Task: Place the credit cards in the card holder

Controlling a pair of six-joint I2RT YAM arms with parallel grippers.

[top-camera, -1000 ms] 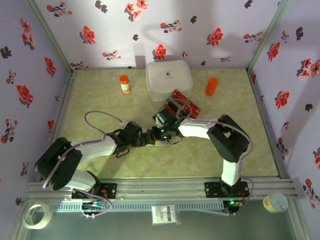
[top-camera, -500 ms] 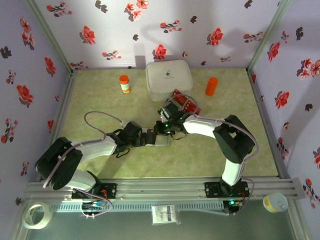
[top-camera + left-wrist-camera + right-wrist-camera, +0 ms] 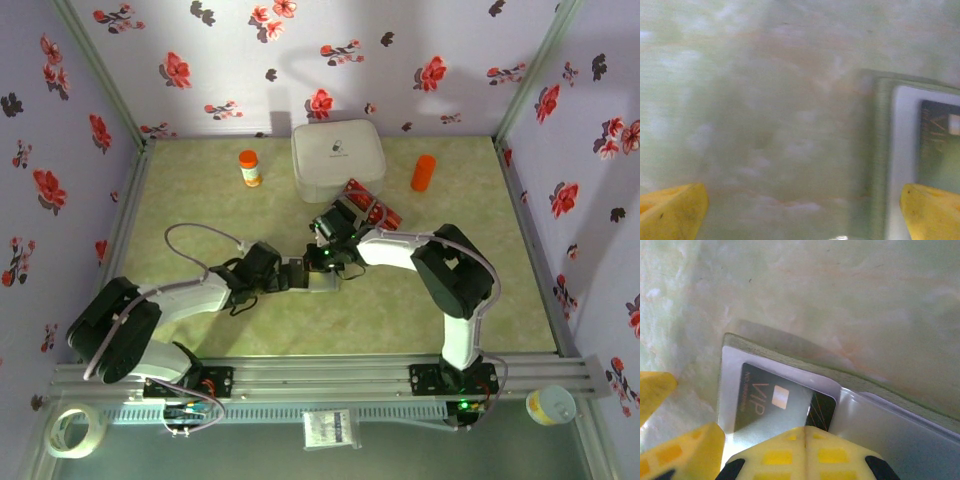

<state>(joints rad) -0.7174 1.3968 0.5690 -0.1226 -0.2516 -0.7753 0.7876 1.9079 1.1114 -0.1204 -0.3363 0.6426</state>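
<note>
1. Risk nearest the bases: found the left gripper (image 3: 298, 277) spread as wide as possible and holding nothing, one finger (image 3: 930, 210) over the card holder (image 3: 325, 283), which lay open near the middle of the table (image 3: 480, 300). Judged a nudge from that finger enough to slide or fold the holder.
2. Found the right gripper (image 3: 805, 432) closed tight above the lower edge of a dark card (image 3: 775, 402) that lay in the holder's pale pocket. Could not tell about any pinch on that card. Judged two dangers: dragging the card back out on withdrawal with a pinch, and skewing it under a downward press.
3. Farther off, toward the far edge and just before the white box (image 3: 337, 158), saw the other credit cards (image 3: 371, 208) in a stack. Judged them thin and glossy, so likely to fan out or lift two at once.
4. Counted, near to far: two grippers; one holder; one card in it; one stack, too small for a card count; one white box; one orange-capped bottle with a white label; one plain orange bottle (image 3: 424, 172).
</note>
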